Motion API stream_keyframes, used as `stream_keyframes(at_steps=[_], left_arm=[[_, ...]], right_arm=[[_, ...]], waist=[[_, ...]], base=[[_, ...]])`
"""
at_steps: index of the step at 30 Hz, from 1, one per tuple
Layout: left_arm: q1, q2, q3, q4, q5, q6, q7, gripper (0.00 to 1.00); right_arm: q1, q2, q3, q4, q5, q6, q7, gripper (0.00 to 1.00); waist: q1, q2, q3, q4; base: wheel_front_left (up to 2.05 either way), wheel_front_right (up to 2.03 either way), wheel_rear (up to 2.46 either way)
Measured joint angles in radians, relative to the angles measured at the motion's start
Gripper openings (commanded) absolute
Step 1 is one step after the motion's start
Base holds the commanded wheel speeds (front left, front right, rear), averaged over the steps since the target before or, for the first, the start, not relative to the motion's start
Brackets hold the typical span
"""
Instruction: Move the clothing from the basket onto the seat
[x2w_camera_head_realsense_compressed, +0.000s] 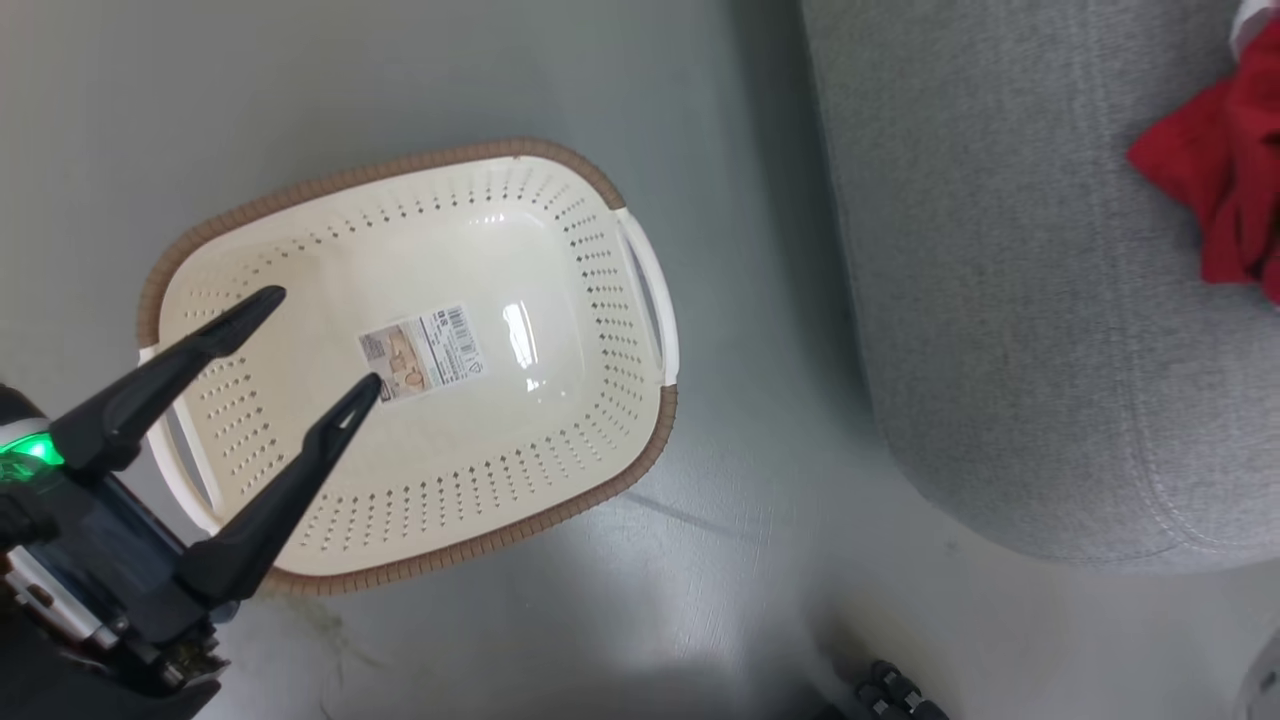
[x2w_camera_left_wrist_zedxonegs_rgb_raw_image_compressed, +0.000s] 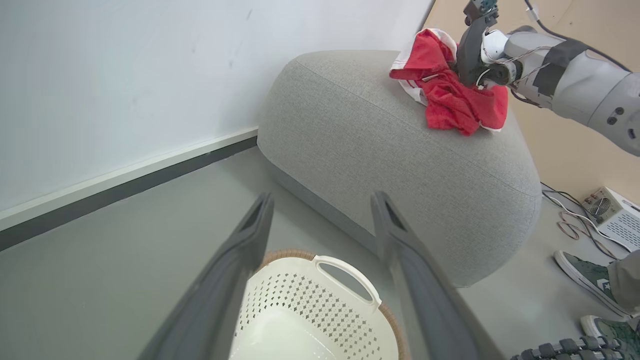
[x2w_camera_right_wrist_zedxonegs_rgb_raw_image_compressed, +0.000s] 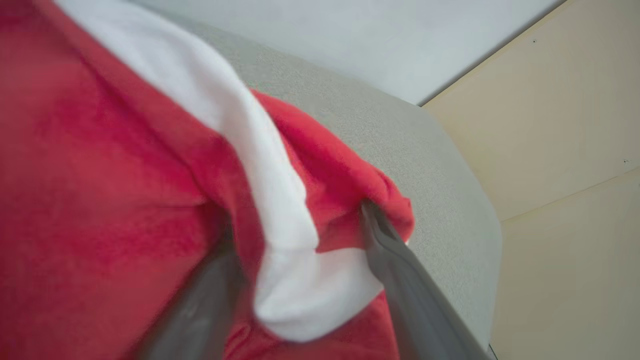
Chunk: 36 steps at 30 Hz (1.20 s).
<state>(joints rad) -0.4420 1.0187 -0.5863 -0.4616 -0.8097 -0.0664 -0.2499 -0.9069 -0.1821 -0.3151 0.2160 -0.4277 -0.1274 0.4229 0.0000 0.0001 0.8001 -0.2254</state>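
Grey seat (x2w_camera_head_realsense_compressed: 1000, 300), clothing (x2w_camera_head_realsense_compressed: 1228, 195) half out-of-frame

A grey floor (x2w_camera_left_wrist_zedxonegs_rgb_raw_image_compressed: 125, 280) meets a white wall (x2w_camera_left_wrist_zedxonegs_rgb_raw_image_compressed: 125, 75) with dark skirting, while a white vented box (x2w_camera_left_wrist_zedxonegs_rgb_raw_image_compressed: 612, 217), loose cables (x2w_camera_left_wrist_zedxonegs_rgb_raw_image_compressed: 575, 227) and a person's green sneakers (x2w_camera_left_wrist_zedxonegs_rgb_raw_image_compressed: 587, 277) sit nearby.

We find the basket (x2w_camera_head_realsense_compressed: 400, 170) on the floor (x2w_camera_head_realsense_compressed: 760, 560), left of the seat (x2w_camera_head_realsense_compressed: 1000, 300), with a strip of floor between them. Our left end effector (x2w_camera_head_realsense_compressed: 322, 340) hangs over the basket's left half. The clothing (x2w_camera_head_realsense_compressed: 1230, 190) lies on top of the seat, well to the right, and our right end effector (x2w_camera_right_wrist_zedxonegs_rgb_raw_image_compressed: 297, 215) sits in it, cloth between its fingers. A wall (x2w_camera_left_wrist_zedxonegs_rgb_raw_image_compressed: 125, 75) runs beyond basket and seat; a person's shoes (x2w_camera_left_wrist_zedxonegs_rgb_raw_image_compressed: 590, 275) stand on the floor near the seat's end.
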Motion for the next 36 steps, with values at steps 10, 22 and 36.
stream_keyframes(at_steps=[10, 22, 36], left_arm=[[0.012, -0.035, -0.001, 0.044, 0.001, -0.005, -0.003, 1.00], [0.042, -0.140, -0.021, 0.118, 0.001, -0.005, -0.003, 1.00], [0.048, -0.295, -0.038, 0.222, -0.013, -0.002, -0.003, 1.00]], right_arm=[[0.024, 0.037, 0.015, 0.105, -0.002, 0.000, -0.035, 1.00], [0.277, 0.067, 0.002, -0.008, 0.065, 0.040, -0.121, 1.00], [0.365, -0.034, -0.063, -0.147, 0.247, 0.229, -0.229, 1.00]], waist=[[-0.0001, 0.0000, -0.074, -0.020], [-0.0002, -0.0003, -0.231, -0.056], [-0.0002, -0.0003, -0.426, -0.068]], base=[[0.00, 0.00, 0.00], [0.00, 0.00, 0.00], [0.00, 0.00, 0.00]])
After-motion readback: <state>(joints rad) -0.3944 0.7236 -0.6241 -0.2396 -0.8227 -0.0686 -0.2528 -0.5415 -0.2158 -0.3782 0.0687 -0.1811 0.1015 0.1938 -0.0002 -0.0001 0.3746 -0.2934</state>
